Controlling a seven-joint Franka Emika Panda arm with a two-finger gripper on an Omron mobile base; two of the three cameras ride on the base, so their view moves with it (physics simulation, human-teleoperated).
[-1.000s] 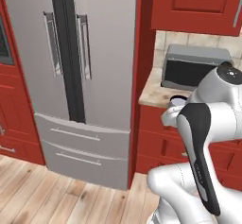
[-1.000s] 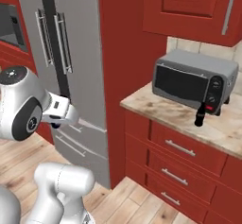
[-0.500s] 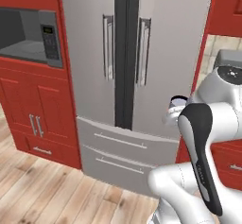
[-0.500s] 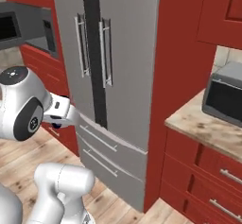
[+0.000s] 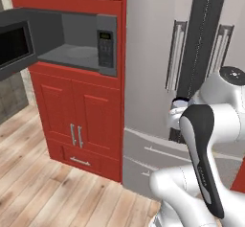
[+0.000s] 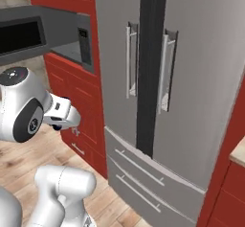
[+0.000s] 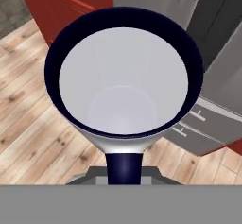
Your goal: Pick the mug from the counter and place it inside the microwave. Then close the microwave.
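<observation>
Hand view: gripper (image 7: pixel 124 168) clamped on mug (image 7: pixel 124 83) handle.

No text, brand or number can be read in these pictures. The microwave (image 5: pixel 72 41) has a keypad panel (image 5: pixel 105 46) with a small green display (image 5: pixel 105 35), but the marks on it are too small and blurred to read. The same panel (image 6: pixel 83 43) is seen from the right base view, and there too the keys are only dark spots. The mug (image 7: pixel 124 81) carries no print.
</observation>
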